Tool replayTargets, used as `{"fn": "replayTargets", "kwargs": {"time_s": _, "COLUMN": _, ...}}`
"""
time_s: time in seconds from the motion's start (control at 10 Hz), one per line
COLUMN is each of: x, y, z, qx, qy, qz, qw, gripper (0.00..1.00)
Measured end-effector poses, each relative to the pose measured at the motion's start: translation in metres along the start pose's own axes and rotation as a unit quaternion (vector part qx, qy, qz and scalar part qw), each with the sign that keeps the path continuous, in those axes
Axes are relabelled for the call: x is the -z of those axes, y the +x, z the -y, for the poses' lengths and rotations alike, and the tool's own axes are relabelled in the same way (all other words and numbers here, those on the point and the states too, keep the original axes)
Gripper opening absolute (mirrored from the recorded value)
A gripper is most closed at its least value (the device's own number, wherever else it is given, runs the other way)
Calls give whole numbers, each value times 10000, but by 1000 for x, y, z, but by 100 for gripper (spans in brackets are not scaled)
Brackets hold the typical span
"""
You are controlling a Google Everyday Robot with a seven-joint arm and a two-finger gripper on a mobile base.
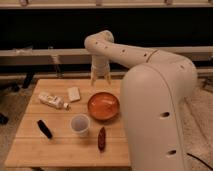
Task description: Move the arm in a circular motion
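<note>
the arm comes out of the bulky cream body that fills the right of the frame. it runs left to an elbow at upper centre and then drops to the claw. the claw hangs over the far edge of the wooden bench, just behind the orange bowl. its two prongs look apart, with nothing between them.

we think the main risk is height. if the circle dips or swings toward the bottom of the frame, the claw could clip the bowl's rim and push the bowl into the white cup beside it. a low sweep to the left could meet the pale block or the bottle lying on its side, which would probably roll. a wide arc backward could take the elbow toward the pale ledge behind the bench; we cannot tell how much gap there is.

the open room is the air above the bench, toward centre and upper left. the arm's own thick segment takes up the right. the black object and the reddish-brown one lie near the front edge, well apart from the claw.
</note>
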Motion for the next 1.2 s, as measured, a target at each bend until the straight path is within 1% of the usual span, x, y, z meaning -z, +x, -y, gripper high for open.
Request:
{"fn": "replayTargets", "kwargs": {"time_s": 0.2, "x": 1, "y": 3, "z": -1, "qx": 95, "qy": 48, "qz": -4, "qw": 9999, "gripper": 65}}
{"fn": "replayTargets", "kwargs": {"time_s": 0.3, "x": 1, "y": 4, "z": -6, "qx": 163, "qy": 78, "qz": -2, "qw": 9998, "gripper": 65}}
{"fn": "replayTargets", "kwargs": {"time_s": 0.5, "x": 2, "y": -1, "z": -32, "qx": 280, "qy": 57, "qz": -20, "qw": 9996, "gripper": 65}}
{"fn": "replayTargets", "kwargs": {"time_s": 0.8, "x": 2, "y": 6, "z": -36, "qx": 452, "qy": 162, "qz": -30, "qw": 9988, "gripper": 65}}
{"fn": "replayTargets", "kwargs": {"time_s": 0.9, "x": 3, "y": 8, "z": -43, "qx": 507, "qy": 179, "qz": -31, "qw": 9985, "gripper": 65}}
{"fn": "replayTargets", "kwargs": {"time_s": 1.0, "x": 2, "y": 13, "z": -60, "qx": 572, "qy": 174, "qz": -48, "qw": 9982, "gripper": 65}}
{"fn": "replayTargets", "kwargs": {"time_s": 1.1, "x": 2, "y": 14, "z": -65, "qx": 596, "qy": 156, "qz": -40, "qw": 9981, "gripper": 65}}
{"fn": "replayTargets", "kwargs": {"time_s": 1.2, "x": 3, "y": 15, "z": -63, "qx": 614, "qy": 174, "qz": -44, "qw": 9980, "gripper": 65}}
